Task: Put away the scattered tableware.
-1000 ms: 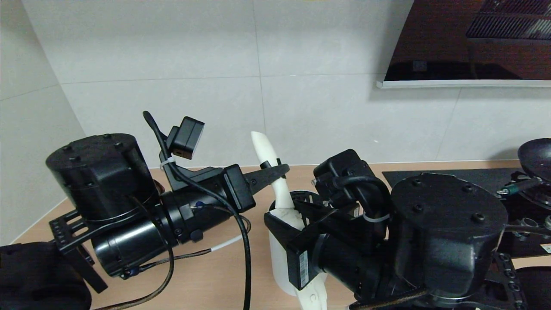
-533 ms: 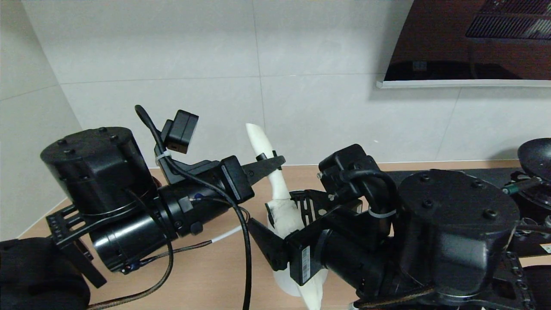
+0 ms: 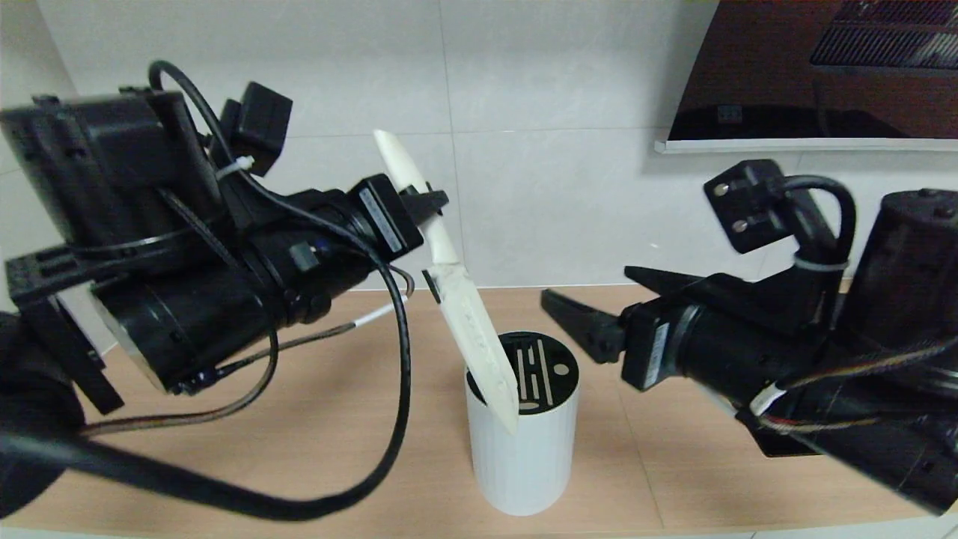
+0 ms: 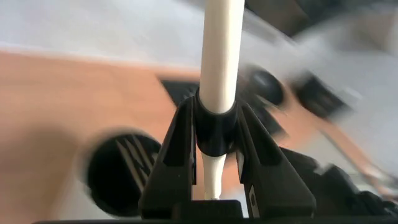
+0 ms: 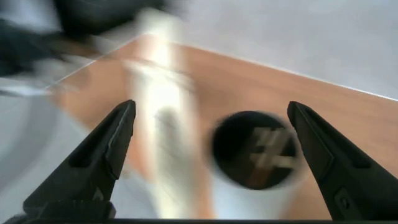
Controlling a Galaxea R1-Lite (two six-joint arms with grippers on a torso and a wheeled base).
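Knife point(image 3: 458, 303) in left hand point(image 3: 431, 206), tilted, tip near white holder point(image 3: 524, 457).

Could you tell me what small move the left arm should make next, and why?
Probably tilt the knife upright and bring its tip over a slot in the black top of the holder before lowering. The left gripper is shut on the handle, the blade slants, and its tip looks to lie at the near rim. The right gripper stands open.
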